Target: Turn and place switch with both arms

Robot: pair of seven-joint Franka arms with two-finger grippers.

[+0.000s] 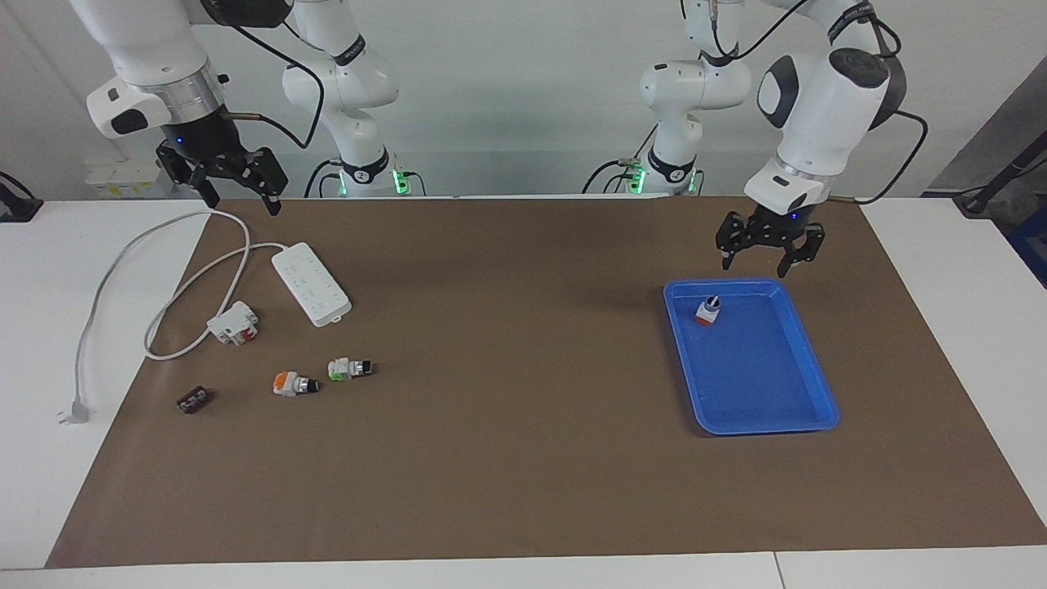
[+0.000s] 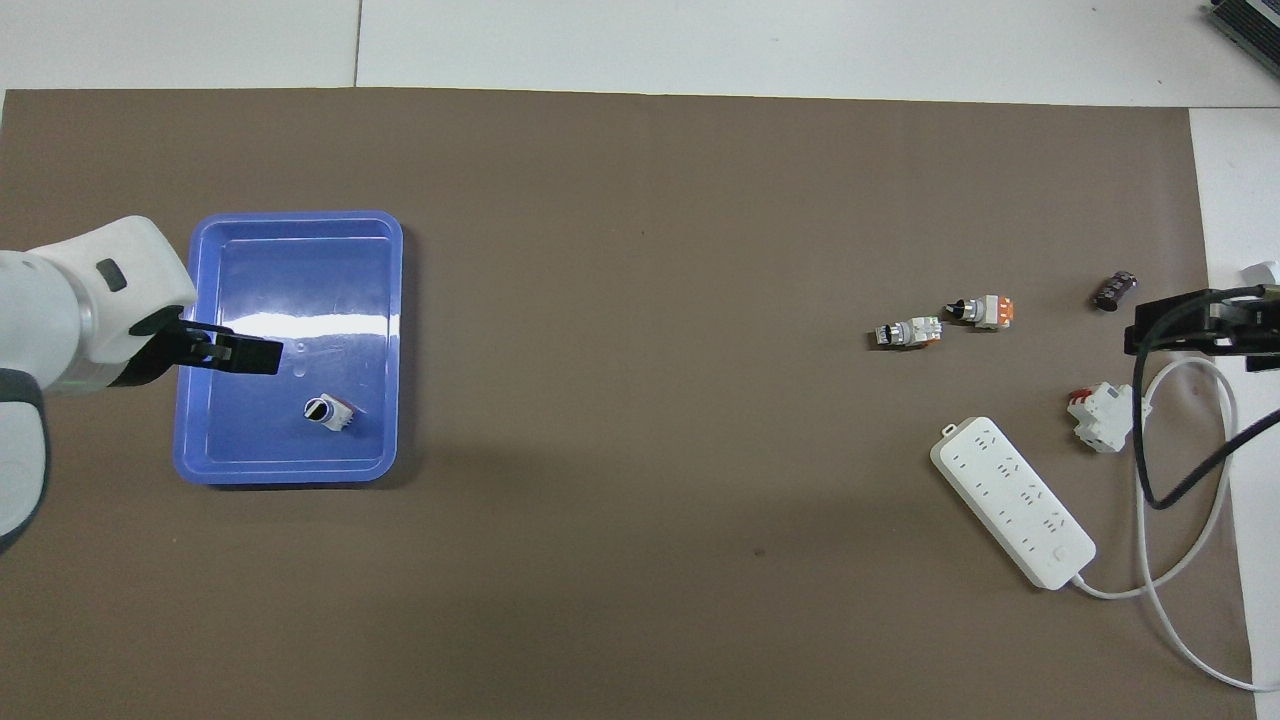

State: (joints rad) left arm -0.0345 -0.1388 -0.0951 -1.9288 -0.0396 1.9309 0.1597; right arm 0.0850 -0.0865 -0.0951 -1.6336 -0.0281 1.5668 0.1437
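On my facing view, the switch (image 1: 709,311) stands in the blue tray (image 1: 806,360), in the part of the tray nearest the robots, resting on its red-orange end with the dark knob pointing up. My left end effector (image 1: 767,257) hangs in the air over the tray, fingers spread apart and empty, clear of the switch. My right end effector (image 1: 237,199) hangs above the edge of the brown mat (image 1: 523,458) at the right arm's end of the table (image 1: 49,343), over the white cable, its fingers apart with nothing between them. On the mat at that end lie a white power strip (image 1: 311,283), a white breaker block (image 1: 232,322), an orange-topped switch (image 1: 293,384), a paler-green switch (image 1: 349,368) and a small dark part (image 1: 193,400).

On my overhead view, the switch (image 2: 327,411) sits inside the tray (image 2: 290,230), toward its edge nearest the robots, knob facing the camera. The left end effector (image 2: 235,352) shows over the tray floor beside it, apart from the switch. The right end effector (image 2: 1195,330) is over the mat's edge, near the breaker block (image 2: 1103,420) and the dark part (image 2: 1115,291); the power strip (image 2: 1012,502) lies nearer the robots.
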